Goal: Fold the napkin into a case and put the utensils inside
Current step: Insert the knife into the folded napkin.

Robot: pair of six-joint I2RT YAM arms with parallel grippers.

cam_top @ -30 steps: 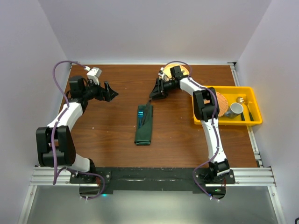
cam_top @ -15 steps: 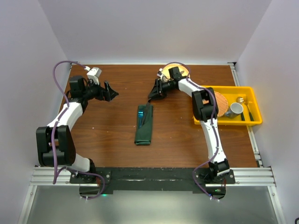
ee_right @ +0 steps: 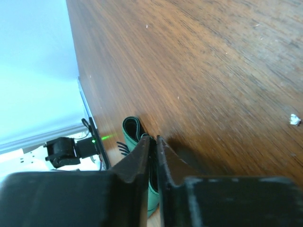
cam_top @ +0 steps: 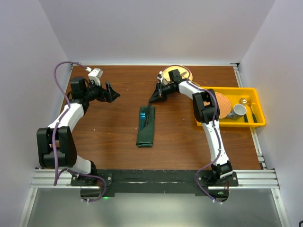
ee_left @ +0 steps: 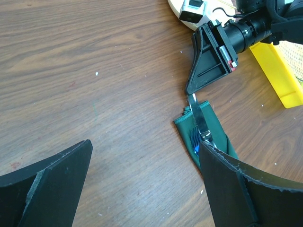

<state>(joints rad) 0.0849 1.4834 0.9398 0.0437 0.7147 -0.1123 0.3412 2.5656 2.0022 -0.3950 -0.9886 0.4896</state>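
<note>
The napkin lies as a narrow dark green case (cam_top: 146,132) in the middle of the table, also seen in the left wrist view (ee_left: 217,124). The bright-blue fork (cam_top: 142,116) (ee_left: 194,141) and the knife (cam_top: 151,112) (ee_left: 199,116) stick out of its far end. My right gripper (cam_top: 154,99) (ee_right: 153,138) (ee_left: 189,91) is just beyond that end, its jaws nearly together on the tip of the knife's blade. My left gripper (cam_top: 114,93) (ee_left: 144,146) hovers open over bare wood to the left, holding nothing.
A yellow bin (cam_top: 258,105) (ee_left: 279,78) at the right edge holds a cup (cam_top: 238,111), a woven coaster and other items. A yellow plate (cam_top: 188,71) sits at the back behind the right wrist.
The right gripper's jaws have closed from half open to nearly together, and the gripper has shifted slightly left. The left arm and the case have not moved.
</note>
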